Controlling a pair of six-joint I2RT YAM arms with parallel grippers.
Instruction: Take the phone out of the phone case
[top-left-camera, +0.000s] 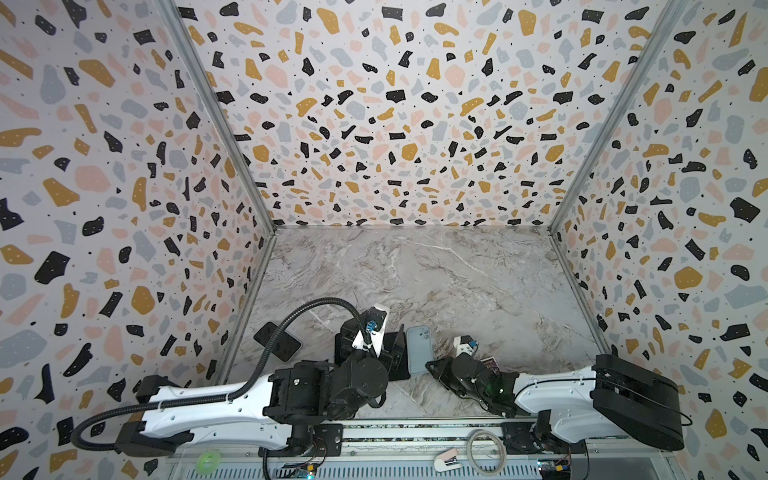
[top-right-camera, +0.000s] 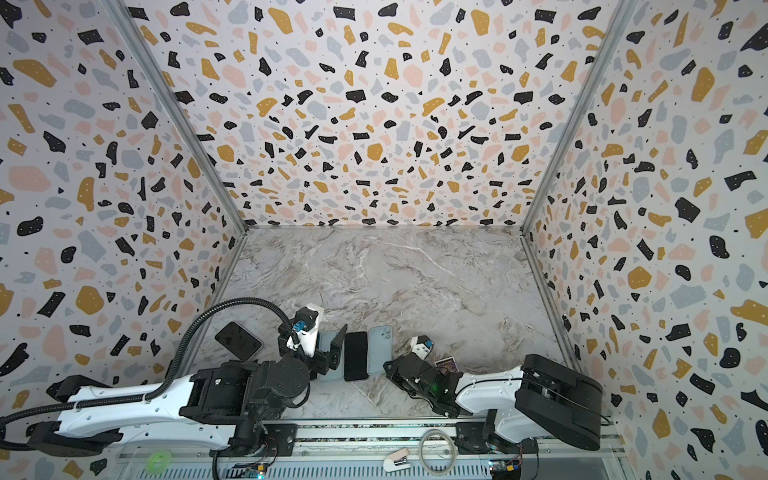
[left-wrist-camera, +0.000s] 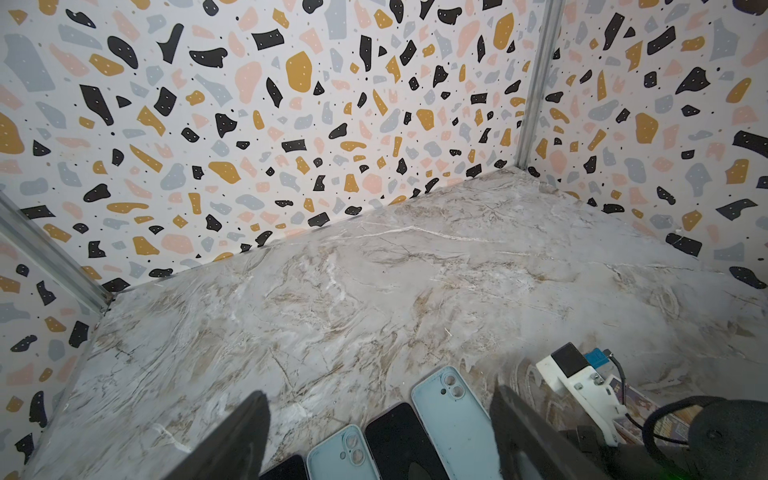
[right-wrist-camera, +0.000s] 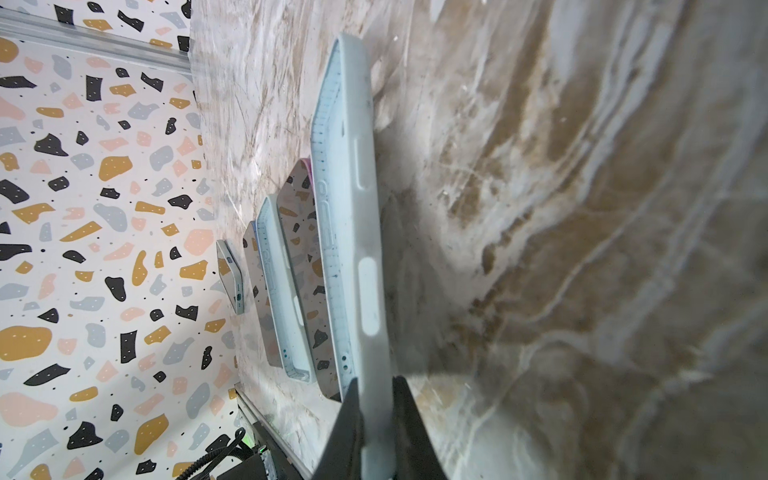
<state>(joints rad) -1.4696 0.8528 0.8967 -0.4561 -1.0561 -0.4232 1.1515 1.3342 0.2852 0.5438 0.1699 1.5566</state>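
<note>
**Marble table: right gripper clamped on the pale blue case, phone lying beside it**

Marble-patterned table (top-right-camera: 415, 282) forms the floor of a booth whose walls (top-right-camera: 374, 104) are speckled with black, mustard, pink and grey chips. Nearest of all, on the metal ledge (top-right-camera: 353, 434) in front of the table, lie a green ring (top-right-camera: 159, 460) and a coil of cable (top-right-camera: 436, 451).

Just past the ledge both arms reach in over the near part of the table. The right gripper (right-wrist-camera: 376, 382) is closed tight on the case (top-right-camera: 380, 347), which is pale blue. Its two fingers (right-wrist-camera: 345, 424) pinch the right-hand edge of the case at its near end. Whether that edge is lifted off the table I cannot tell. A small printed card (top-right-camera: 444, 362) lies on the table just beside the right arm.

The phone (top-right-camera: 356, 356) lies flat with its black screen up, outside the case and just to its left. Left of the phone is a second case (top-right-camera: 332, 368), also pale blue and partly covered in both top views by the left arm's wrist. In the left wrist view a dark edge (left-wrist-camera: 286, 469) shows at the left of that second case, too little of it to name.

The left gripper (left-wrist-camera: 376, 395) hangs above this row with its jaws spread wide and nothing between them.

The camera cut-outs of both cases are at their far ends. Further left and a little farther back, near the left wall and well apart from the row, a tilted phone (top-right-camera: 239, 340) lies at an angle, screen up.
</note>
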